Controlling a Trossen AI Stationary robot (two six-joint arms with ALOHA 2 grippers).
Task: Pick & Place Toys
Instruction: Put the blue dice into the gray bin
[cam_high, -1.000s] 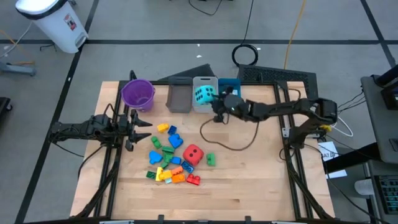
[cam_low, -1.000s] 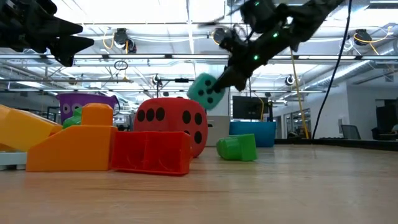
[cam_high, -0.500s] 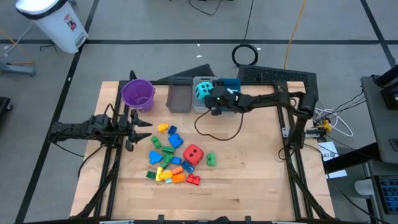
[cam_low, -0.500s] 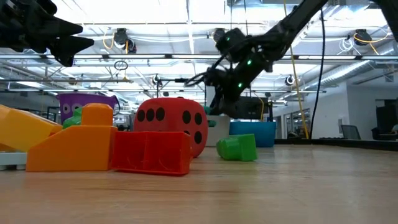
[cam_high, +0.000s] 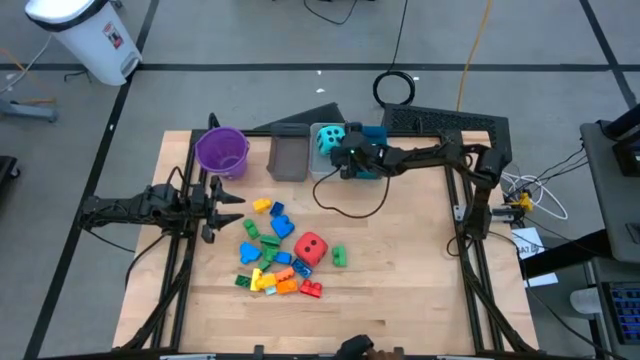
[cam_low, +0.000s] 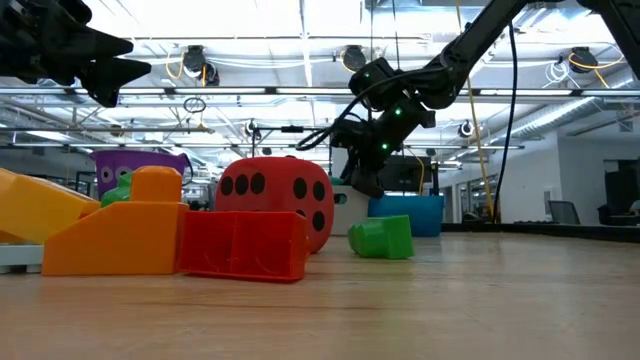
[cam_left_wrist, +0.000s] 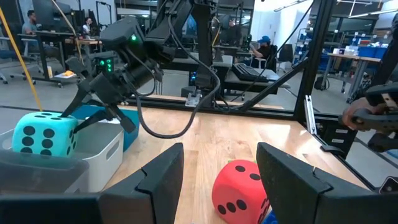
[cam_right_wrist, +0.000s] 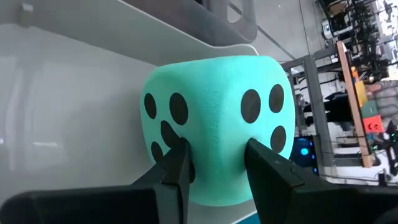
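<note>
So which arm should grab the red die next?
Probably left: the left claw hangs open closer to the red die, while the right claw is at the white bin with the cyan die.

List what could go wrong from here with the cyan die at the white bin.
The cyan die sits in the white bin, with the right gripper closed on it; pulling away could drag the die out. The right arm's cable loops over the table near the bins and could snag. The left gripper waits open near the bricks.
</note>
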